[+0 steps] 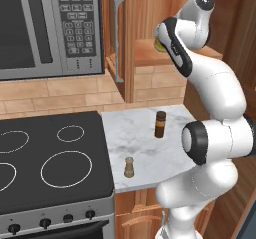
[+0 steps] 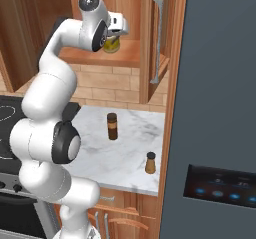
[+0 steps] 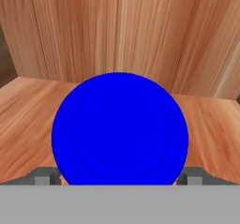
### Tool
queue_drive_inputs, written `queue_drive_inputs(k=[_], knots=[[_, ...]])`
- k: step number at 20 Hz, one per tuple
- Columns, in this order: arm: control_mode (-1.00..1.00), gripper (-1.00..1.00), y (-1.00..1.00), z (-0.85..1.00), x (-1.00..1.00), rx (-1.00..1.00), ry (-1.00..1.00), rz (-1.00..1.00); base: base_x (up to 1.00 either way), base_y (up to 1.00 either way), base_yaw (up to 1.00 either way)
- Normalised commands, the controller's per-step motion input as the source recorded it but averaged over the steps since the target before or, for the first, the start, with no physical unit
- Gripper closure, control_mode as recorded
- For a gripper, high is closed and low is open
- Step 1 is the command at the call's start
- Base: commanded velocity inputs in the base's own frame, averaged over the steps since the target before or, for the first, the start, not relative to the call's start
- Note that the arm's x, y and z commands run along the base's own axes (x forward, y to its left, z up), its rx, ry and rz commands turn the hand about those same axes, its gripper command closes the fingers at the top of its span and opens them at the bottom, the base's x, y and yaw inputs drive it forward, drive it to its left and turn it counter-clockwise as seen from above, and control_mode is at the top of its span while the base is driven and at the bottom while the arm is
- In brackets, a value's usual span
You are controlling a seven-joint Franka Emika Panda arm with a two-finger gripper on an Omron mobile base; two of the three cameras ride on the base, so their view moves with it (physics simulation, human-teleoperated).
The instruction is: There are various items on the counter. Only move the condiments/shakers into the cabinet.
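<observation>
On cabinet shelf [image 2: 131, 57], yellow jar [image 2: 112, 45] sits w/ end effector [image 3: 120, 175] spread wide, flanking its lid.

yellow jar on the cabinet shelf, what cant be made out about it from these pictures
- Yellow jar: the left base view shows a sliver; the arm's white wrist covers the rest.
- Right base view: the hand hides its top.
- Hand view: the blue lid fills the middle, hiding the jar's body and where it meets the shelf.

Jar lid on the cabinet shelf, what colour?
Solid blue lid; the hand view shows it best.
</observation>
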Motion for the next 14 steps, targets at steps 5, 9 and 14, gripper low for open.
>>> queue_drive_inputs(k=[5,9,14], knots=[[-1.00,1.00,0.00,-0.51,0.00,-0.02,0.02,0.00,0.00,0.00,0.00],[-1.00,-1.00,0.00,-0.31,0.00,0.00,0.00,0.00,0.00,0.00,0.00],[-1.00,-1.00,0.00,-0.15,0.00,0.01,0.00,0.00,0.00,0.00,0.00]])
